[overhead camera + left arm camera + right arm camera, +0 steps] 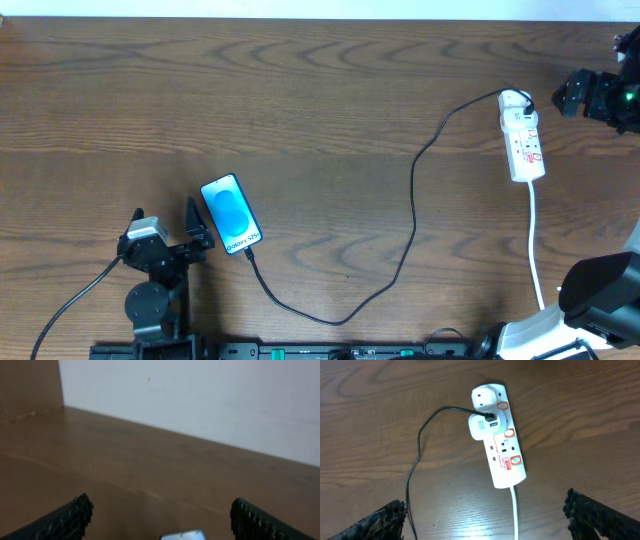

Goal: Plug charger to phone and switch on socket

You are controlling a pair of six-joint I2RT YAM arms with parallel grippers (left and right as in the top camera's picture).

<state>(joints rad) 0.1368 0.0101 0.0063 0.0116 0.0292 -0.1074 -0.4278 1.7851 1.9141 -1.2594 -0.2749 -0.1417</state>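
1. The left tool (165, 222) stands wide open and empty, just beside the phone (230, 213), which lies flat on the table (300, 90), screen up.
2. The phone looks light, slick and glassy, so take it gently by its long edges.
3. The charger (414, 200) is thin and limp. Its tip meets the phone's near end, but I cannot tell whether it is seated. Pinch just behind the tip.
4. The socket (502, 447) lies far right. It is probably light and may slide, so press its switch straight down.
5. The right tool (485, 507) hovers above it, fully spread and empty.
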